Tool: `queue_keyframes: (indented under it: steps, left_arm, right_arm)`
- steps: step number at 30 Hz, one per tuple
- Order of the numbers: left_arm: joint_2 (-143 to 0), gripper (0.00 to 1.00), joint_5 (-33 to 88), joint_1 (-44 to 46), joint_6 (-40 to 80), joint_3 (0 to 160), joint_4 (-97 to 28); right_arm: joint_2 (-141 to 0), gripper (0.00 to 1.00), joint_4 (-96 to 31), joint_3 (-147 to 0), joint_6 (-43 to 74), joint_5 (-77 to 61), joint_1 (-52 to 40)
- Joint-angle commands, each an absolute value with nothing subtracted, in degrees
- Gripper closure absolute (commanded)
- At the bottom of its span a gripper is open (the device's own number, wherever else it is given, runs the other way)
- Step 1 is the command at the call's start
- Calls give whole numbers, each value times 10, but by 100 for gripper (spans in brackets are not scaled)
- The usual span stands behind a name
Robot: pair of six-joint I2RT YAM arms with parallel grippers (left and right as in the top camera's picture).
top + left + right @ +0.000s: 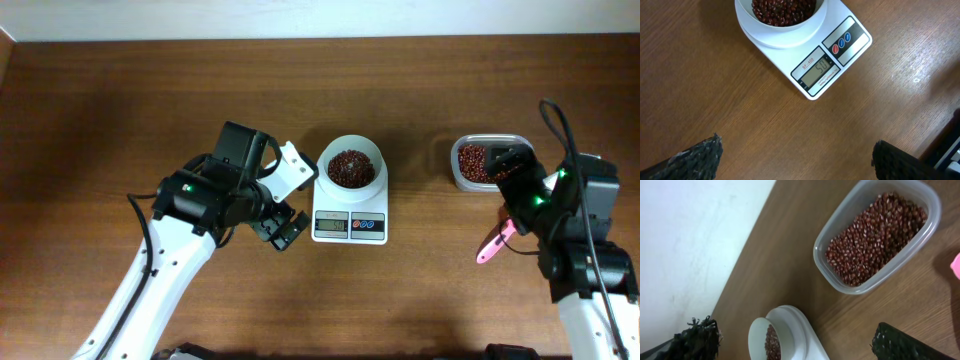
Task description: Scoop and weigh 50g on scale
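Black padded fingers of the left gripper stand spread wide with nothing between them, above bare table just left of the scale. The right gripper is likewise released and empty, hovering near the clear tub, which is well filled. A pink scoop lies on the wood beside the right arm. A white bowl sits on the scale, the beans heaped inside it. The display reads 50.
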State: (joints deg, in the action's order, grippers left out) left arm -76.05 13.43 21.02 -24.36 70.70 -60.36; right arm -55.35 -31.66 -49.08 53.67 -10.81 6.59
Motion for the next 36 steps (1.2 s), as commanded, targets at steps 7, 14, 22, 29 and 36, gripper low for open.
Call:
queue_keyframes:
  steps: [7,14,22,29,36]
  left_arm:
    - [-750,1,141,212,-239,705,-603]
    - [-750,1,141,212,-239,705,-603]
    - [-750,1,141,212,-239,705,-603]
    - [-750,1,141,212,-239,705,-603]
    - [-750,1,141,212,-239,705,-603]
  right_arm:
    - [-318,1,-386,-497,417,95,-17]
    - [-183,1,-442,-457,417,128,-20]
    - [-44,1,-350,-318,386,138,-18]
    - [-2,1,-206,-204,302,138,-19]
    - [-2,1,-145,-153,302,133,-19]
